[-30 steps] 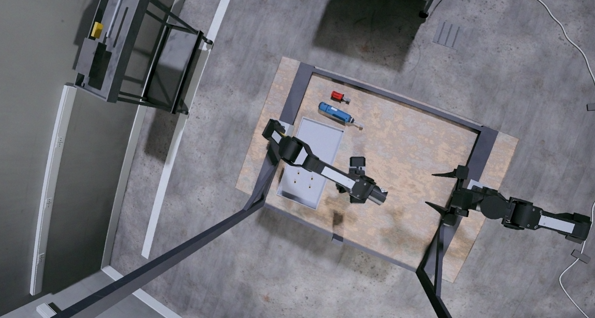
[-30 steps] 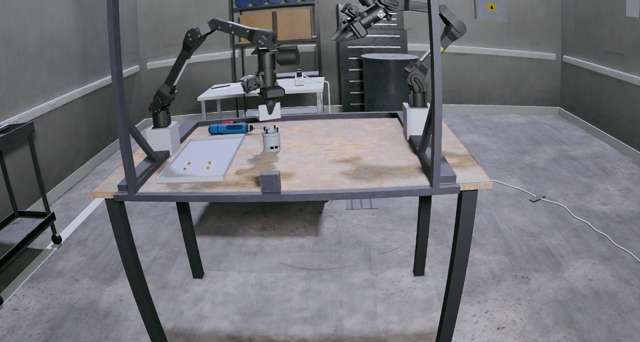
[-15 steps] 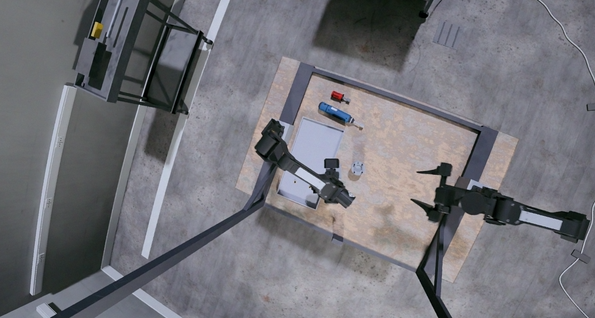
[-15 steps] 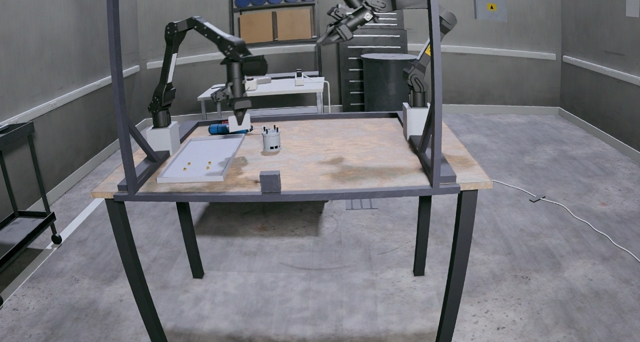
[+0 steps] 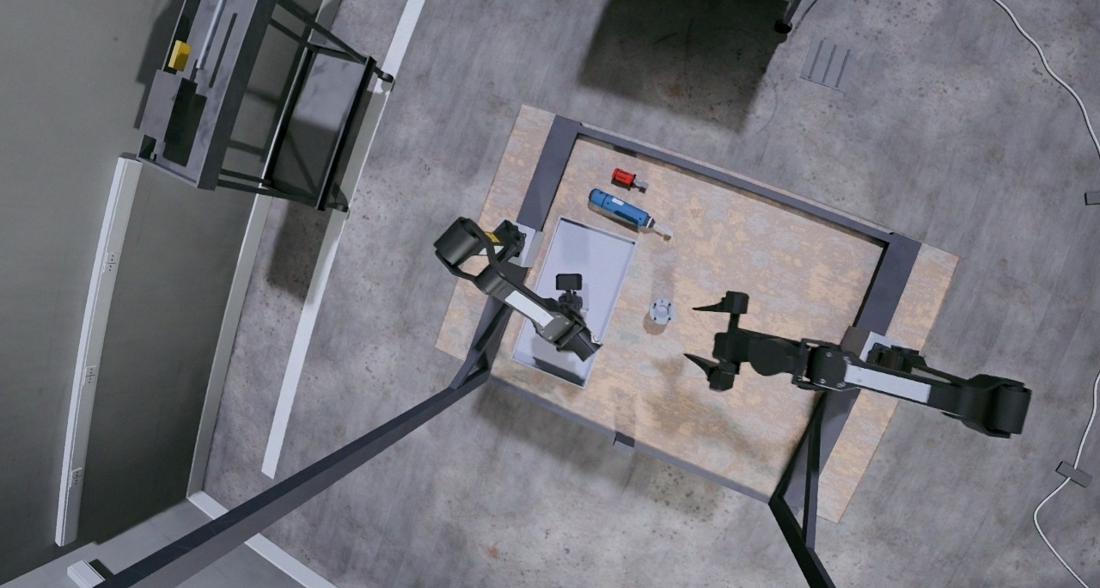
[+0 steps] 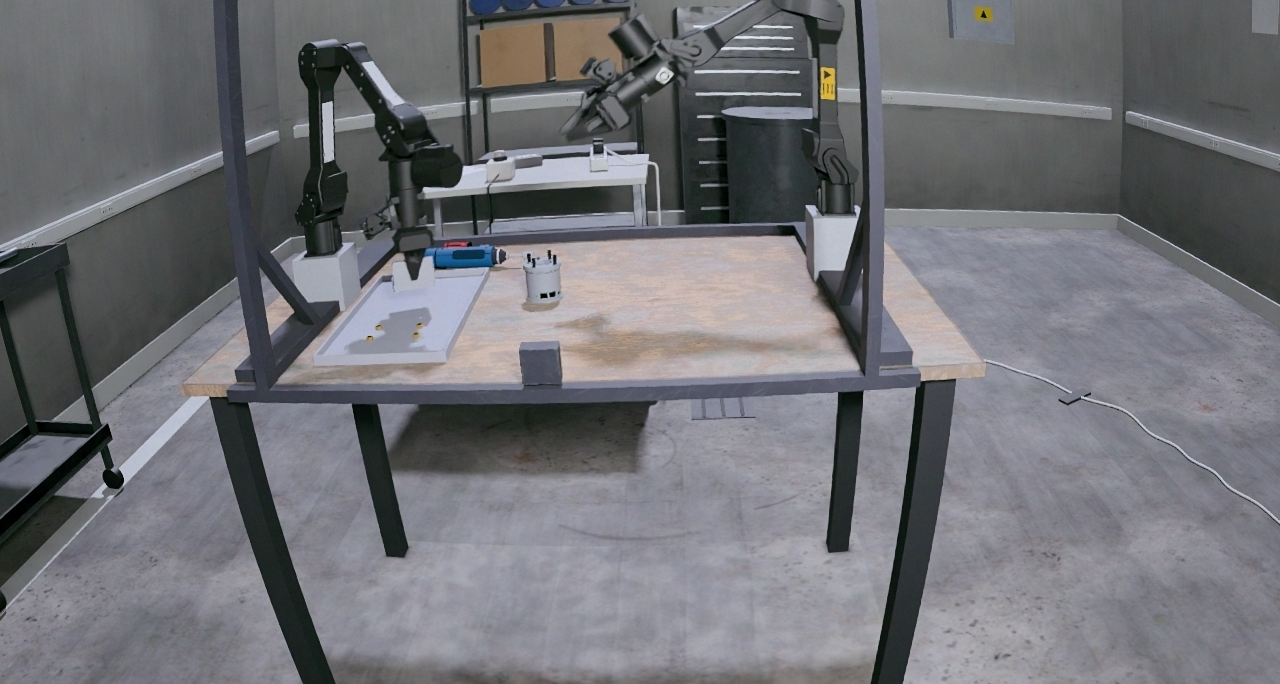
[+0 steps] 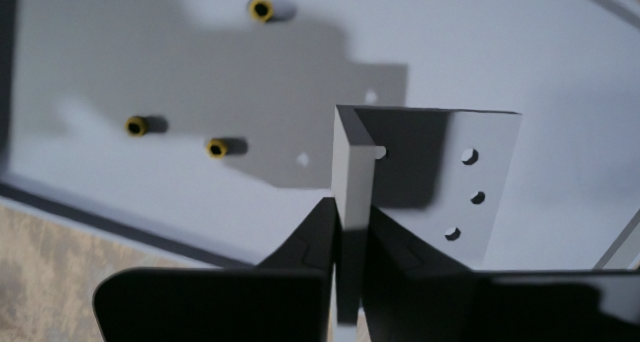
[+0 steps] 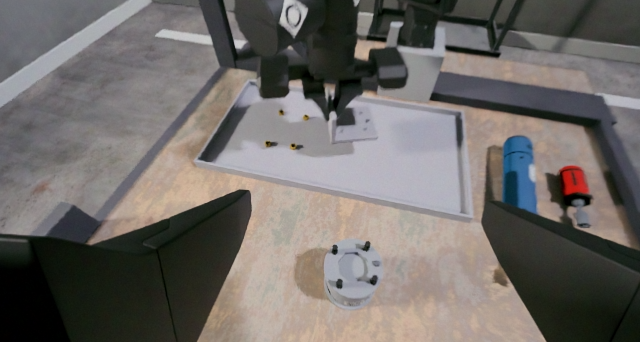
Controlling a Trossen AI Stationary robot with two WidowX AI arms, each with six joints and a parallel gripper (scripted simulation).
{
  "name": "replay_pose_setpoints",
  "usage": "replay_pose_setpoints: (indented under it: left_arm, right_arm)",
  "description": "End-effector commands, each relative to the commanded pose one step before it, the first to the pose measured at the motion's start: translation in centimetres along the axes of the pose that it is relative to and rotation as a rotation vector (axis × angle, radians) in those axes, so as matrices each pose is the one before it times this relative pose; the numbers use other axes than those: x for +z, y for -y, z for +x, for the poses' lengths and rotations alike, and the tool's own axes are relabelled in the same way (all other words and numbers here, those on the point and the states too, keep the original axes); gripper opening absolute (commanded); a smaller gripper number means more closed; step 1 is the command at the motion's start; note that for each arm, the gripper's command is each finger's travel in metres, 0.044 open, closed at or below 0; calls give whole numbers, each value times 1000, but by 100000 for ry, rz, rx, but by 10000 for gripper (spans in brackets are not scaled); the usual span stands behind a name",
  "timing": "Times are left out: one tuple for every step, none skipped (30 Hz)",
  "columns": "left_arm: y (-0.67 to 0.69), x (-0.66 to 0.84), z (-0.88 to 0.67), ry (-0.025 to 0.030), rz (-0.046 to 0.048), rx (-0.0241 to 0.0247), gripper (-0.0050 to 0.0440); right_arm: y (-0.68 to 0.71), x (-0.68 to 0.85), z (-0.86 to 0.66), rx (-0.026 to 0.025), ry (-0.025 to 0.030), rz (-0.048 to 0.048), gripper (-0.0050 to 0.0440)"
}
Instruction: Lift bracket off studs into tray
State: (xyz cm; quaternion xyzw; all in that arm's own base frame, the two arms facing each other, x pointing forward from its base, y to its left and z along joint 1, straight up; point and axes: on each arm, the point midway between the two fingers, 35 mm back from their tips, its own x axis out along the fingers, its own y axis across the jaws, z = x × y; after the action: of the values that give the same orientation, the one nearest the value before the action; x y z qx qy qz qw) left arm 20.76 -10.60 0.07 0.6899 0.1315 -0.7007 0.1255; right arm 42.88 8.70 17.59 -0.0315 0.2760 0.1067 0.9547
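My left gripper is shut on the upright flange of the grey L-shaped bracket and holds it over the grey tray. In the right wrist view the bracket is just above the tray floor; I cannot tell if it touches. The joint module, a short grey cylinder with dark studs on top, stands upright on the table beside the tray, also seen in the exterior view. My right gripper is open and empty, raised high above the table.
Several small brass nuts lie in the tray. A blue screwdriver and a red part lie beyond the tray. A dark block sits at the table's front edge. A dark frame rims the table.
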Motion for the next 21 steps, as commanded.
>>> replay_pose_setpoints:
  left_arm:
    - [-7,613,-309,-2832,-339,3465,-50]
    - [159,250,124,104,39,-47,-50]
    - [188,293,147,128,46,-50,-50]
    - [111,170,86,75,27,-30,-50]
    - [60,92,47,40,14,-16,-50]
    - [28,42,21,18,7,-7,-50]
    - [13,20,10,9,3,-4,-50]
    - [10,5,86,248,1670,-345,-50]
    - [16,-13,7,-43,1349,-53,-50]
    - [16,-18,1,-73,1529,-35,-50]
    - [-56,-67,-58,-288,2649,116,-50]
    - [-8,-24,-11,-194,3678,-42,-50]
    - [49,37,37,-69,4221,-179,-50]
    - [42,27,24,-59,3910,-158,-50]
    - [19,-8,0,-120,3324,-75,-50]
    - [0,0,0,0,0,0,-50]
    - [0,0,0,0,0,0,-50]
    - [-22,-98,-49,-292,2690,121,-50]
    - [16,34,25,-52,3748,-60,-50]
    - [7,15,10,-29,2416,-14,-50]
    - [-9,2,-8,4,1569,56,-50]
  right_arm:
    - [-195,1545,1472,226,3850,134,440]
    - [-43,-116,415,12,15,-2,440]
    - [-50,-149,503,-11,18,4,440]
    - [-43,-98,313,65,12,-49,440]
    - [-36,-62,193,99,8,-58,440]
    - [-4,-39,119,21,5,-11,440]
    - [32,-30,88,-68,3,38,440]
    - [49,-273,213,-78,-762,61,440]
    - [26,0,0,-46,0,25,440]
    - [1,-85,7,6,-181,6,440]
    - [-8,-147,13,49,-314,1,440]
    - [0,-12,1,1,-25,1,440]
    - [0,-1,0,0,-4,0,440]
    - [0,-14,0,1,-63,1,440]
    - [0,-11,0,1,-52,1,440]
    - [0,0,0,0,0,0,440]
    - [0,0,0,0,0,0,440]
    - [0,-11,0,0,-48,1,440]
    - [0,0,0,0,-1,0,440]
    - [0,0,0,0,0,0,440]
    - [-1,107,-341,96,529,-316,440]
